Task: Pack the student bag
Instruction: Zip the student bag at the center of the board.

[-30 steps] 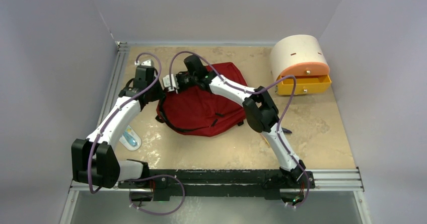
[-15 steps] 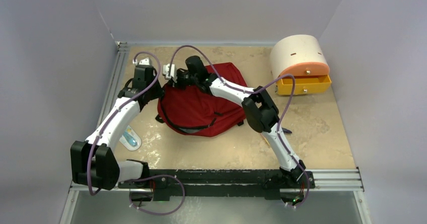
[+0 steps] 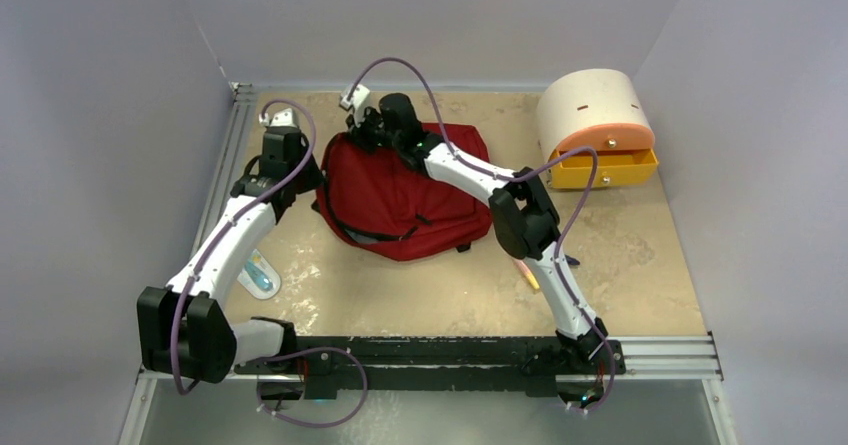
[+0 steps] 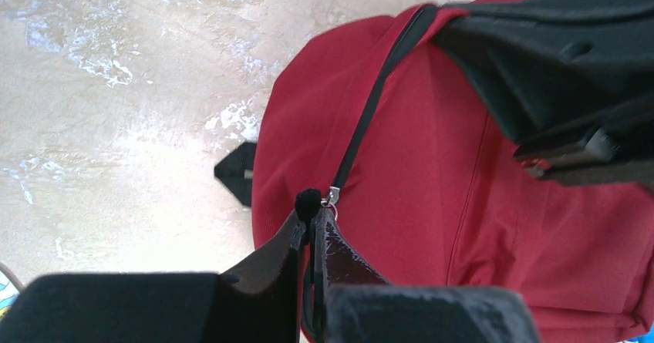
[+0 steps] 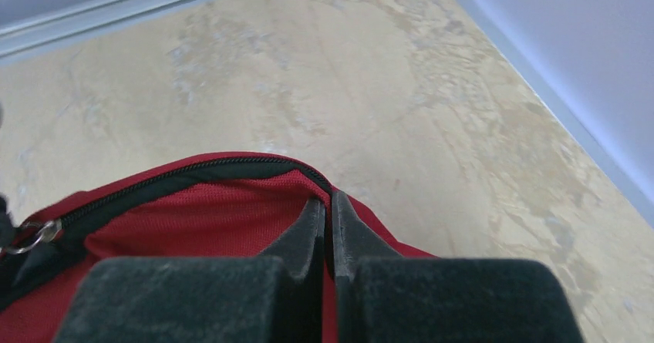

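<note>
Worktop layout: the student bag lies flat at centre-back, red face up, between the two arms. The cream-and-orange drawer box stands well apart at the back right, its yellow drawer pulled out. You have both claws on the bag's far-left top corner. The right claw is clenched on the red fabric just beside the zipper, pinning the upper edge. The left claw is clamped on the black zipper pull at the bag's left side. From that pull the black zipper line runs up toward the top of the bag and reads as closed; the stretch below the pull is hidden by the claw, so you cannot tell how much is undone. Grey lining shows at the bag's front-left edge, and what is inside the bag cannot be told. At least three small things lie outside it: a blue-and-white item by the left arm, an orange item half under the right arm and a dark blue one just right of that arm. Judgement - the task looks early: with loose things out and only part of the mouth showing, you seem to be on the opening step. Loading and zipping shut are left to do.
</note>
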You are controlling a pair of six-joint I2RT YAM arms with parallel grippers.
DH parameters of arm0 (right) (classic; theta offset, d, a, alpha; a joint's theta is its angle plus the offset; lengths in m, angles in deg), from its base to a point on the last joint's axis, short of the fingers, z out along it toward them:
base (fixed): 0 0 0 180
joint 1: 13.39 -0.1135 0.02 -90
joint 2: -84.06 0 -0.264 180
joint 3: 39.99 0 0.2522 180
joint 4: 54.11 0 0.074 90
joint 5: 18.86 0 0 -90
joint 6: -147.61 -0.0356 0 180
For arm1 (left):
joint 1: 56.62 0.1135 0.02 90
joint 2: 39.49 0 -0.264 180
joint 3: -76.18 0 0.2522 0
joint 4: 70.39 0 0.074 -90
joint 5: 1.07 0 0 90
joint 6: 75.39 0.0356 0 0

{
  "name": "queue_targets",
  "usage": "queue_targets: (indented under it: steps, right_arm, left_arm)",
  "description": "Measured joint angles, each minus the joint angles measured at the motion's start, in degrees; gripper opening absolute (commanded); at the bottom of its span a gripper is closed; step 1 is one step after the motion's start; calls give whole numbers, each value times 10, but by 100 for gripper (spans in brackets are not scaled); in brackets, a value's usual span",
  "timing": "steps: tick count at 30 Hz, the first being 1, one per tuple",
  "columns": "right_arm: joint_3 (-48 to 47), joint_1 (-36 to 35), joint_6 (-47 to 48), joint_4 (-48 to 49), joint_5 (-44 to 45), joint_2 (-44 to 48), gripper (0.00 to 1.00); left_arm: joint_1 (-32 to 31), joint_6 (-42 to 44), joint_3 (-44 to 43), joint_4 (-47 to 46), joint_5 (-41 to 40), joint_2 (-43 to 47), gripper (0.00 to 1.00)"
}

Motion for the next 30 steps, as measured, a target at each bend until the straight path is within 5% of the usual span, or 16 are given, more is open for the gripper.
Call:
queue_targets:
  steps: [20,22,26,30]
  right_arm:
    - [-101,71,-271,-144,169,-2,0]
    - [-98,72,-281,-151,169,-2,7]
    - [-7,81,-243,-95,124,33,37]
    - [135,106,-174,-15,42,104,46]
  left_arm:
    - [-1,-7,0,-9,15,10,0]
    - [-1,-9,1,-8,16,11,0]
    - [-1,-8,3,2,15,12,0]
    - [0,-8,19,24,13,14,0]
